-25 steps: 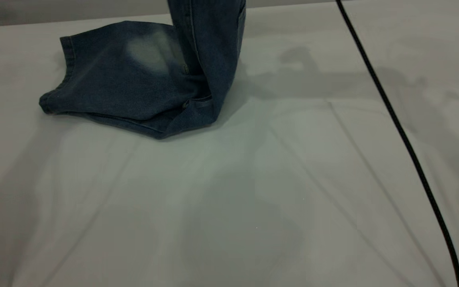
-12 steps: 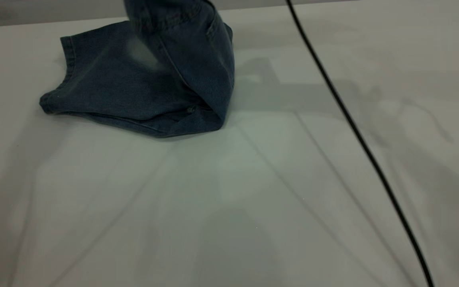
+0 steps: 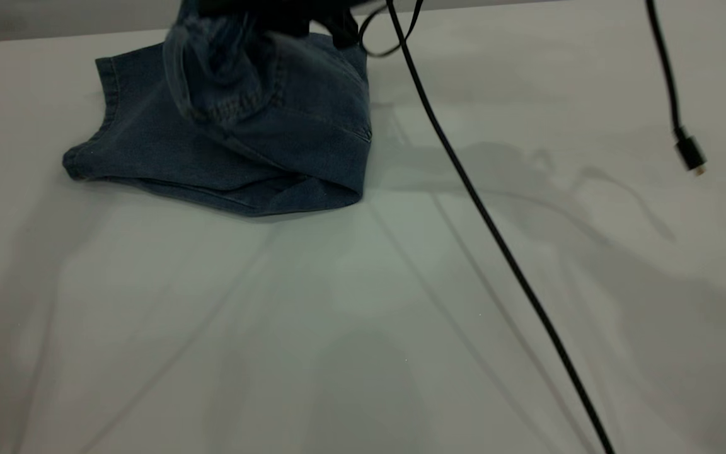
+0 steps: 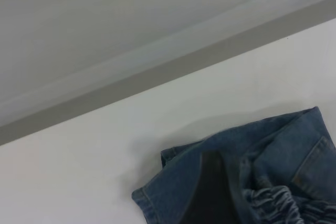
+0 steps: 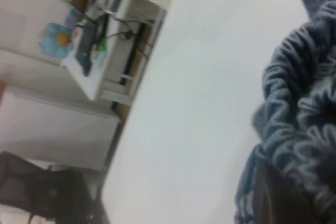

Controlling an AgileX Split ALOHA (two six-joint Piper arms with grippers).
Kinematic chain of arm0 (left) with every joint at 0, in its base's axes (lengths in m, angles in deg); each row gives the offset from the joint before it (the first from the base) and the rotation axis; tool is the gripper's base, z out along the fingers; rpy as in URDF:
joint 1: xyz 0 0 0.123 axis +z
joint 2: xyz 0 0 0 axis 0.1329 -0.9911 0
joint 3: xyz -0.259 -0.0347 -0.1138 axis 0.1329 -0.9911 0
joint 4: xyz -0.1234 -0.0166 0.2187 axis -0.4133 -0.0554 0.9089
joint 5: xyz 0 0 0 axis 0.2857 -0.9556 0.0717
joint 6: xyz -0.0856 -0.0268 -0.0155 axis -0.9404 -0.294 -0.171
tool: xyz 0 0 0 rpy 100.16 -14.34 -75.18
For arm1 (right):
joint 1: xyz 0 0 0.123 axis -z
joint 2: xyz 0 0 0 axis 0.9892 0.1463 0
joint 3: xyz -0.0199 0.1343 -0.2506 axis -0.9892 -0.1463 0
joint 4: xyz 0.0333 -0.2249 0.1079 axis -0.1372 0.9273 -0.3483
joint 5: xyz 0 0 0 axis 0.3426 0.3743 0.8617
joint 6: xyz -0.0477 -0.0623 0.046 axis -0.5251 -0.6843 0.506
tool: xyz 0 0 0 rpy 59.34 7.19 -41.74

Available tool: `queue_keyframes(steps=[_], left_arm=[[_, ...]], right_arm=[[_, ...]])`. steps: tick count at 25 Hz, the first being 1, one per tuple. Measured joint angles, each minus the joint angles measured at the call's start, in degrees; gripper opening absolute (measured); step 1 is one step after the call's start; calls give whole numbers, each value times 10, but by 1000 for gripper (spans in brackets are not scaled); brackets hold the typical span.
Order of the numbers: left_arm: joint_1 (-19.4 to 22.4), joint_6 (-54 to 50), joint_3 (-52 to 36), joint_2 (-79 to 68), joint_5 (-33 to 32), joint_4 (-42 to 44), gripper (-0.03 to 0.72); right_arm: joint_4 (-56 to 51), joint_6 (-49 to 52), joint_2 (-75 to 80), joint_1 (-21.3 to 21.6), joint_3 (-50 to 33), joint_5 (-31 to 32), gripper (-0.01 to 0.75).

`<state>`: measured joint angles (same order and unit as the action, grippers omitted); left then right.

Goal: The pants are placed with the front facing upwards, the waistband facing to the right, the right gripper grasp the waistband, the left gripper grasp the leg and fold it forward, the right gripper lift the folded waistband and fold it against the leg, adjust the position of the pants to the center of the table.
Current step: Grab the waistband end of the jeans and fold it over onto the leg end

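While the right gripper [image 3: 275, 19] stays clamped on the waistband [image 3: 224, 94] near the table's [image 3: 401, 315] far-left corner, the pants [image 3: 224, 157] drape limp and soft, so that thick ruched band looks the surest hold.

The pants [image 3: 212, 151] are woven denim cloth — matt, dull blue, with a fine grainy weave and raised seams along the hems. The waistband [image 5: 302, 114] is the same denim, tightly puckered into soft ridges, so its surface looks rough and ruched. The table [image 3: 363, 328] has a smooth, matt, pale finish with no shine, only soft shadows. The cable [image 3: 495, 233] crossing it has a smooth black plastic jacket — faintly satin rather than glossy.
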<state>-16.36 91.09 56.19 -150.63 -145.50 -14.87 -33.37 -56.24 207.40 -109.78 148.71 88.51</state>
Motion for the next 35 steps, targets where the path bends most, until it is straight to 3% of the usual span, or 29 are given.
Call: queue_keyframes(steps=[7,10,16,20,28,35], left_arm=[[0,0,0,0,0,0,517],[0,0,0,0,0,0,517],[0,0,0,0,0,0,517],[0,0,0,0,0,0,517],[0,0,0,0,0,2,517],[0,0,0,0,0,2,517]], right_arm=[[1,0,9,-16,0,-18,99],[2,-2,9,-16,0,-16,201],[2,0,9,-16,1,-16,482],[2,1,8,-3,1,-16,591],[30,38,-25,73,1,-16,590],[250,166,-90,169,26,-10,587]])
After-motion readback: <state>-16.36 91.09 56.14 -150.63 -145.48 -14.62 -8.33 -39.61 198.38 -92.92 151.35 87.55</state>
